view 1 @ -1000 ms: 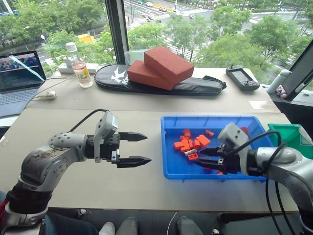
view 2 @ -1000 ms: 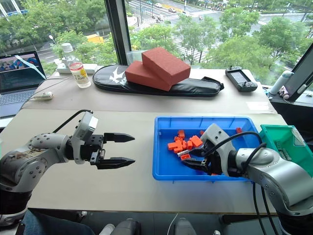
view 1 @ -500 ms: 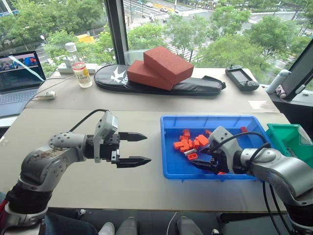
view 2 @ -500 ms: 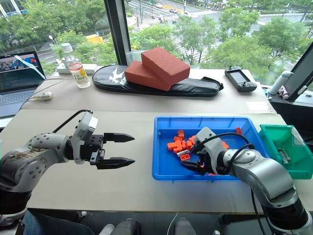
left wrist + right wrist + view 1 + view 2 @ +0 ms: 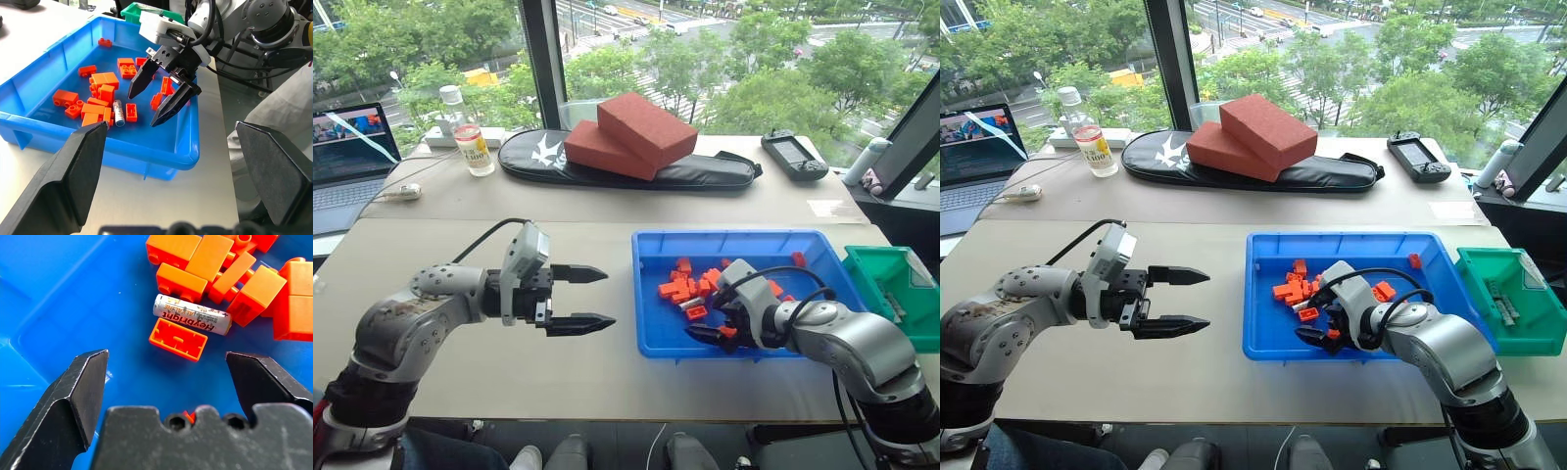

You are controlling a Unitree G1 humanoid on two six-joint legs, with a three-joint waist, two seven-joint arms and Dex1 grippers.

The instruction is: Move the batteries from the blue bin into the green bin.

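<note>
Silvery-grey and printed with a brand name, 1 battery (image 5: 192, 321) lies flat on the floor of the blue bin (image 5: 651, 333), touching the edge of a heap of orange blocks (image 5: 690, 287), with 1 upturned block just beside it. The right gripper (image 5: 163, 98) hangs inside the bin with its jaws spread wide and empty, tilted down toward that battery and near it but not touching. The left gripper (image 5: 589, 297) hovers over the bare desk (image 5: 607, 372) well apart from the bin, jaws open, holding nothing.

The green bin (image 5: 1474, 323) sits at the far right edge of the desk, beside the blue one. Slim grey pieces that look like batteries (image 5: 1502, 299) already lie in it, so the job appears partly done. At least this 1 battery is left to carry across; whether more hide among the blocks I cannot tell.
</note>
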